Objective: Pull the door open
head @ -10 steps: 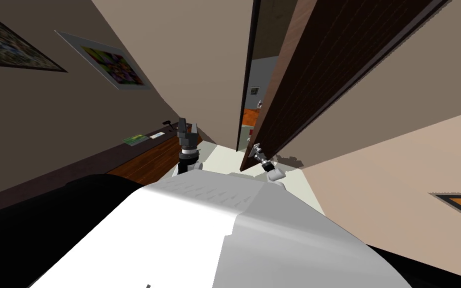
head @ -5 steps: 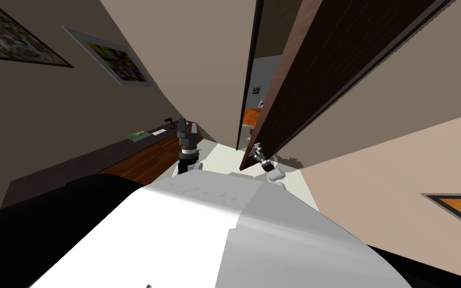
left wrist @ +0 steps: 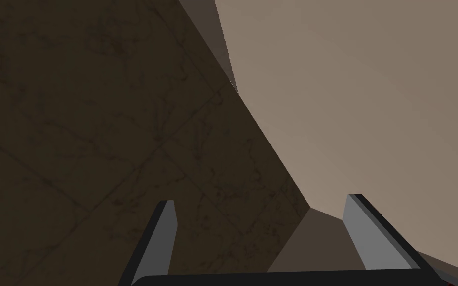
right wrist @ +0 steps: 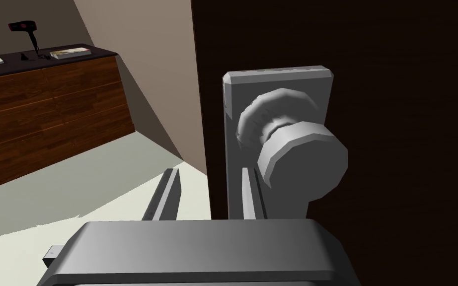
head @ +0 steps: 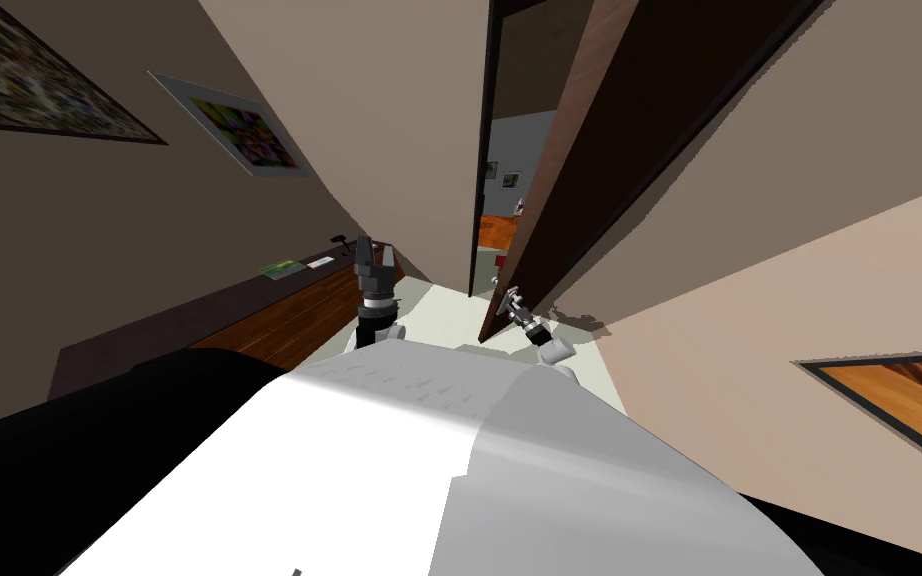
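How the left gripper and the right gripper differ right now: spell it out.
Place: the left gripper hangs in open air, apart from the door. The right gripper sits against the door's free edge, beside the grey knob and its plate.
Use: the left gripper's fingers stand wide apart with nothing between them. The right gripper looks squarely at the door's dark face.
Shared: both reach forward from me.

One dark door (head: 589, 180), one grey knob (right wrist: 297, 159), one backplate (right wrist: 277, 84), one left gripper (head: 376, 250), one right gripper (head: 514, 297), three framed pictures (head: 239, 135) on near walls, one wooden cabinet (right wrist: 39, 114), one hair dryer (right wrist: 24, 27), three flat items (right wrist: 69, 52) atop it
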